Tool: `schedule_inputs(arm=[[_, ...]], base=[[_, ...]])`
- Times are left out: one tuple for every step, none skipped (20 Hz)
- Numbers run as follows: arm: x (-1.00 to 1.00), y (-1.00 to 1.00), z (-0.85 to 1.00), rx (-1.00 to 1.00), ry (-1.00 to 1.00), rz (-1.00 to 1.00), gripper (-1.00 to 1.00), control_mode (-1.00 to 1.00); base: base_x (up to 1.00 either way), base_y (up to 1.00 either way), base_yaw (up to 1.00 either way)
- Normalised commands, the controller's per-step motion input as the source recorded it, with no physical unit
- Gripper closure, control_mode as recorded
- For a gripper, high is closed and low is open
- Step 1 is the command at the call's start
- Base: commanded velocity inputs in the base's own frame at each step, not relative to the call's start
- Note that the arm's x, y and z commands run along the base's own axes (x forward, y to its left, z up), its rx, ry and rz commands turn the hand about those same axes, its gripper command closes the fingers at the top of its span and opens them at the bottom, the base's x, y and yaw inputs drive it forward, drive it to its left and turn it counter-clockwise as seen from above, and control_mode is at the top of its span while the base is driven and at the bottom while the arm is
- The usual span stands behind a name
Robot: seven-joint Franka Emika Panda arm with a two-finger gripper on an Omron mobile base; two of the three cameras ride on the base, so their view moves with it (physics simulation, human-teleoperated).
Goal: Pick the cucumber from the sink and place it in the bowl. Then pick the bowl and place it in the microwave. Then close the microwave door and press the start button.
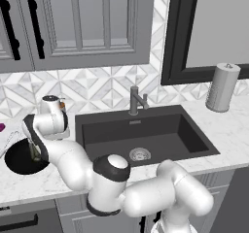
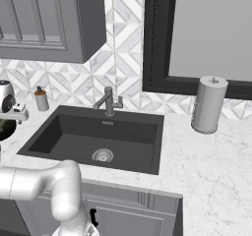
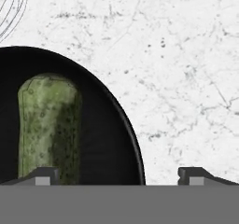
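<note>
The stubby green cucumber lies in the round black bowl under the open pincer; next, I think, grip the bowl's rim.

Mottled green cucumber lying inside matte black bowl, bowl on white marble counter left of dark sink

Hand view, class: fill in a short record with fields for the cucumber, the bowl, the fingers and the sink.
cucumber: lying inside the bowl, released
bowl: black, on the marble counter left of the sink
fingers: spread wide, one tip over the bowl, the other over the counter, holding nothing
sink: dark basin with a round drain, no cucumber in it
</note>
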Motion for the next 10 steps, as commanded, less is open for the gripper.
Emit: schedule_inputs(arm=[[0.27, 0.00, -0.07, 0.00, 0.03, 0.00, -1.00, -1.00], [0.24, 0.00, -0.10, 0.00, 0.02, 0.00, -1.00, -1.00], [0.16, 0.00, -0.19, 0.00, 0.03, 0.00, -1.00, -1.00], [0.11, 0.00, -0.22, 0.00, 0.02, 0.00, -1.00, -1.00], [0.09, 0.00, -0.24, 0.00, 0.01, 0.00, -1.00, -1.00], [0.10, 0.00, -0.27, 0.00, 0.01, 0.00, -1.00, -1.00], [0.06, 0.00, -0.27, 0.00, 0.01, 0.00, -1.00, -1.00], [0.08, 0.00, -0.29, 0.00, 0.01, 0.00, -1.00, -1.00], [0.11, 0.00, -0.36, 0.00, 0.02, 0.00, -1.00, -1.00], [0.14, 0.00, -0.33, 0.00, 0.02, 0.00, -1.00, -1.00]], base=[[0.00, 0.00, 0.00], [0.00, 0.00, 0.00], [0.00, 0.00, 0.00], [0.00, 0.00, 0.00], [0.00, 0.00, 0.00], [0.00, 0.00, 0.00], [0.00, 0.00, 0.00], [0.00, 0.00, 0.00], [0.00, 0.00, 0.00], [0.00, 0.00, 0.00]])
